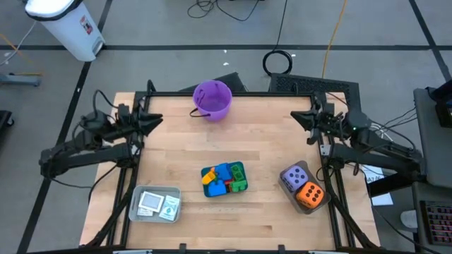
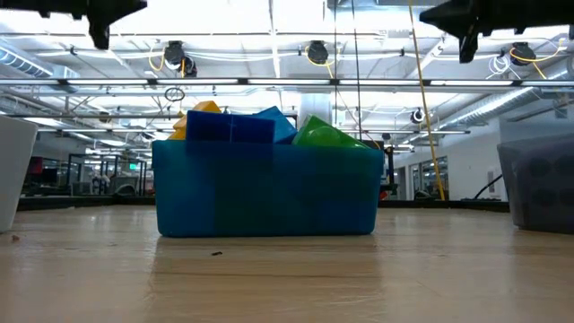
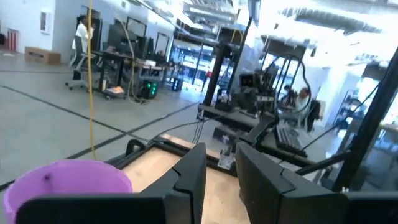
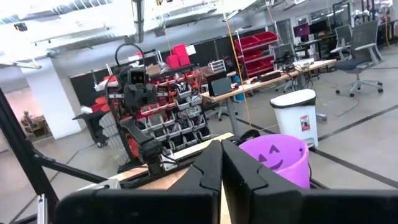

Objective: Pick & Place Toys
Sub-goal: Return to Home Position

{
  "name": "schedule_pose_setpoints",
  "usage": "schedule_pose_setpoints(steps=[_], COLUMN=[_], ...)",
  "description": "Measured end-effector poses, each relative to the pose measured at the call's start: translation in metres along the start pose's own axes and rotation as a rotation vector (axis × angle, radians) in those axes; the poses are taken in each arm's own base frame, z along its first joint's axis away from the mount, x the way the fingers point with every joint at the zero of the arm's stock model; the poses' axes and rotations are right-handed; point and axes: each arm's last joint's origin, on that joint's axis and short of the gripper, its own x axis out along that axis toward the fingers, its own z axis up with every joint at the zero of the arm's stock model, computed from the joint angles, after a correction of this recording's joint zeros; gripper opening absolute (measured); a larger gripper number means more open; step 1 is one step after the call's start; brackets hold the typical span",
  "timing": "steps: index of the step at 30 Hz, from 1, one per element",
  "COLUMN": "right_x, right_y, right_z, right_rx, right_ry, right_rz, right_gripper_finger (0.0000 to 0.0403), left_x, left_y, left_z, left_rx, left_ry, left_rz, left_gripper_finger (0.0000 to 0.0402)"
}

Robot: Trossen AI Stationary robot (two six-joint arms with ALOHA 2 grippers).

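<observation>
Right, this is a homing step, so there is nothing to grab. My read: both arms should end high and tucked back at the sides of the table (image 1: 176, 144), moving slowly, with no sweep across the purple bucket (image 1: 212, 99).

High view: the left gripper (image 1: 157, 118) sits left of centre in the upper half, and the right gripper (image 1: 296, 117) mirrors it on the right. The bricks (image 1: 224, 178) lie heaped in the blue bin (image 1: 242, 168) at lower centre, well apart from both grippers. The purple die (image 1: 294, 176) and orange die (image 1: 309, 195) sit touching at lower right, below the right gripper and well clear of it. The cards (image 1: 150, 202) lie in a tray (image 1: 155, 190) at lower left. The bucket stands at upper centre between the two grippers and touches neither.

Low view: the bin fills the centre. A yellow brick (image 2: 203, 109), a blue brick (image 2: 231, 127) and a green brick (image 2: 325, 135) poke over its rim. Dark arm parts show only in the top corners, high above the bin, with nothing hanging from them.

Left wrist view: the fingers (image 3: 186, 180) stand a narrow gap apart with nothing between them. The bucket rim is near, at lower left of the frame. No toys are in view.

Right wrist view: the fingers (image 4: 205, 171) are pressed together and hold nothing. The bucket sits right of centre, beyond the tips. No toys are in view.

The bucket looks like the only obstacle near either arm.
</observation>
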Motion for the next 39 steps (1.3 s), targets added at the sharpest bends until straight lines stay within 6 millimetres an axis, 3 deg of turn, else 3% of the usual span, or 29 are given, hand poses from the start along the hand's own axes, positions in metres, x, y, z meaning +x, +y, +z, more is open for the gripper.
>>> schedule_pose_setpoints(steps=[4, 12, 16, 21, 32, 39], right_x=[0.001, -0.002, -0.006, -0.007, -0.005, -0.005], right_y=[-0.006, -0.027, -0.032, -0.032, -0.037, -0.038], right_z=[-0.020, -0.079, -0.096, -0.097, -0.114, -0.116], right_rx=[0.005, 0.018, 0.007, 0.004, 0.010, 0.000], right_ry=[-0.041, -0.188, -0.217, -0.223, -0.048, -0.031], right_rz=[0.011, -0.053, -0.046, -0.044, -0.100, -0.100], right_gripper_finger=[0.0001, 0.0001, 0.0001, 0.0001, 0.0002, 0.0004], left_x=[-0.005, -0.008, -0.008, -0.005, -0.001, 0.000], left_y=[0.006, 0.016, 0.020, 0.025, 0.034, 0.036], left_z=[-0.019, -0.050, -0.063, -0.080, -0.116, -0.123], left_rx=[-0.006, 0.013, 0.026, 0.016, -0.062, 0.032], left_ry=[-0.040, -0.128, -0.141, -0.130, -0.057, -0.001], left_rz=[0.022, 0.091, 0.089, 0.092, 0.109, 0.123], left_gripper_finger=[0.0092, 0.0092, 0.0092, 0.0092, 0.0092, 0.0093])
